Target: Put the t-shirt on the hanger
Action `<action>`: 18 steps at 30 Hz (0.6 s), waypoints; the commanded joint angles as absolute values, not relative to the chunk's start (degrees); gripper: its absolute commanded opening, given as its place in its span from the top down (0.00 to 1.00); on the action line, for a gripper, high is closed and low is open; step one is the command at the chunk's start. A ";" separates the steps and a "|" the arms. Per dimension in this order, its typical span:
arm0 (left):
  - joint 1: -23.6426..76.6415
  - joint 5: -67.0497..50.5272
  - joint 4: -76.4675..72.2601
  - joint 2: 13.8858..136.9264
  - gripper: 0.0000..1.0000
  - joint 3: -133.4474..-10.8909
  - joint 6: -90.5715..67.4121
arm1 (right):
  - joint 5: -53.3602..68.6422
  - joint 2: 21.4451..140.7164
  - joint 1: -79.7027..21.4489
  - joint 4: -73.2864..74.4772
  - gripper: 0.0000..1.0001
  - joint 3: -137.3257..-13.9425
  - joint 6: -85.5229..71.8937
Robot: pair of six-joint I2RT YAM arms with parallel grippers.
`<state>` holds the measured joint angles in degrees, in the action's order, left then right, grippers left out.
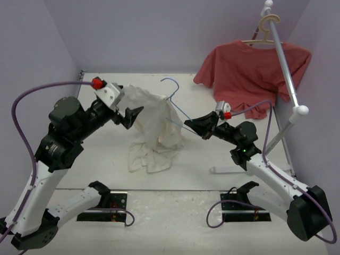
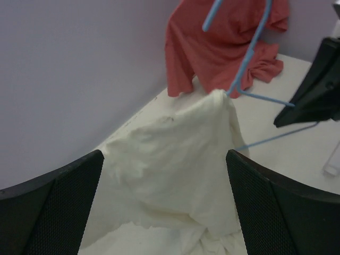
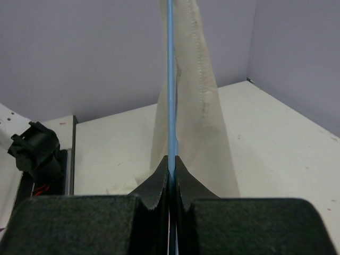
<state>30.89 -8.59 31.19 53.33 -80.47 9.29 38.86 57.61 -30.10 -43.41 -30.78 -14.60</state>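
One cream-white, wrinkled cloth t-shirt [image 1: 154, 125] hangs in the middle of the scene. Its upper part is draped in a peak over one end of the thin light-blue wire hanger [image 1: 179, 109], and its lower part is bunched on the pale table [image 1: 106, 159]. In the left wrist view the t-shirt [image 2: 175, 154] rises to a point where the hanger [image 2: 265, 99] runs into the cloth. The hanger is lifted off the table and tilted, with its hook up and towards the back wall. Its other end is bare and juts out to the right of the cloth.

That bare end is held by the right gripper [image 1: 188, 125]. In the right wrist view the right gripper [image 3: 170, 170] has its jaws pinched tight on the blue wire [image 3: 170, 79]. The t-shirt [image 3: 194, 95] hangs just behind the wire.

The left gripper [image 1: 133, 116] is at the left edge of the raised cloth. From its own camera the left gripper [image 2: 164, 212] has its two black fingers [image 2: 53, 212] spread wide apart, with the cloth filling the space between and beyond them. Whether either finger touches the cloth cannot be told.

Further back on the right, well apart from the arms, a red short-sleeved t-shirt [image 1: 249, 74] hangs on a thicker tan wooden hanger [image 1: 265, 26]. That hanger is hooked on a slanted grey metal rail [image 1: 284, 64].
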 commanded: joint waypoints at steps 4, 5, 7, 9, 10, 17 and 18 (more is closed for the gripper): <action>34.28 -23.20 26.81 50.50 0.00 -78.01 25.36 | 47.95 48.02 -24.99 -51.78 1.00 -30.23 -18.62; 34.28 -23.54 26.81 51.64 0.00 -78.81 25.40 | 48.83 47.57 -24.45 -51.77 1.00 -30.23 -18.97; 34.28 -24.68 28.62 54.35 0.00 -81.16 29.38 | 51.36 47.03 -23.66 -51.77 1.00 -30.58 -19.93; 34.45 -22.72 30.81 58.73 0.02 -84.84 32.13 | 52.62 46.50 -22.77 -50.40 1.00 -31.45 -20.82; 35.06 -21.66 31.82 60.60 0.04 -86.47 33.09 | 53.15 46.31 -22.63 -48.88 1.00 -32.07 -20.74; 38.02 -21.64 31.42 62.03 0.17 -86.31 35.16 | 54.97 44.95 -22.31 -40.19 1.00 -35.32 -17.71; 38.07 -23.23 32.00 61.96 0.24 -86.10 35.51 | 55.22 44.91 -22.24 -40.09 1.00 -35.54 -17.76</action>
<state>37.21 -20.40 32.28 64.49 -85.51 31.97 53.19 46.51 -22.63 -40.25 -31.07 -19.10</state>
